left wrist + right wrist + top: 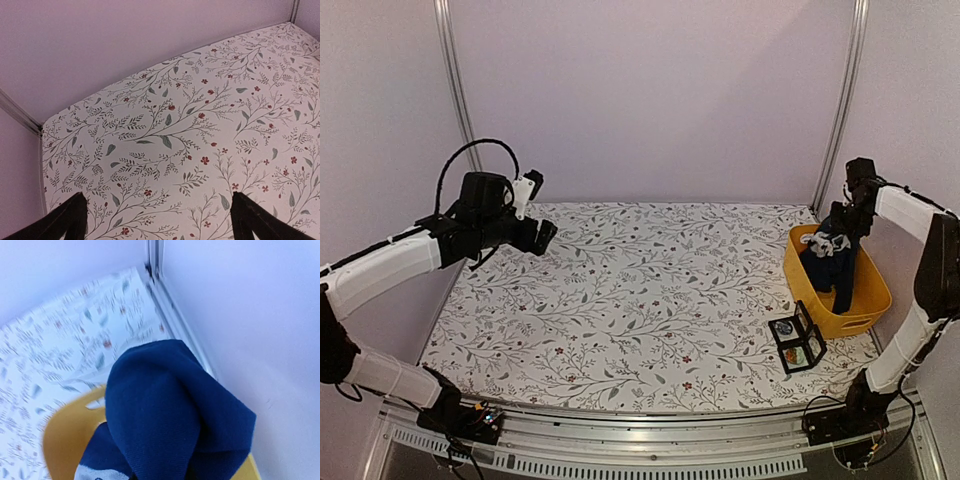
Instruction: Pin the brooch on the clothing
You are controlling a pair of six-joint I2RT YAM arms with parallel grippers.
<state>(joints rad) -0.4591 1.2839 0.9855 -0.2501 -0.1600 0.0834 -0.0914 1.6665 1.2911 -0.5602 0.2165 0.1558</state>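
Clearly the task is already under way: nothing is pinned, and the clothing (832, 258) is not yet spread on the surface (620, 300). The navy fabric hangs in a bunch from the right claw (848, 222), which is closed on its upper folds. Part of it is lifted above the yellow basket (868, 302) at the far right, while the lower end trails down inside. In the right wrist view the blue cloth (170, 410) fills the frame where the fingers would be, with the basket's yellow wall (62, 435) below it.

Just in front of the basket stands a small black-framed case (797, 343) with 2 compartments. Each holds 1 of 2 small coloured pieces (786, 328), likely brooches, though they are too small to make out.

The left claw (542, 232) hovers wide open and holding nothing, above the far left of the surface and well apart from everything.

Left to do, by my reading: lay the shirt flat, fetch a brooch, and fasten it.
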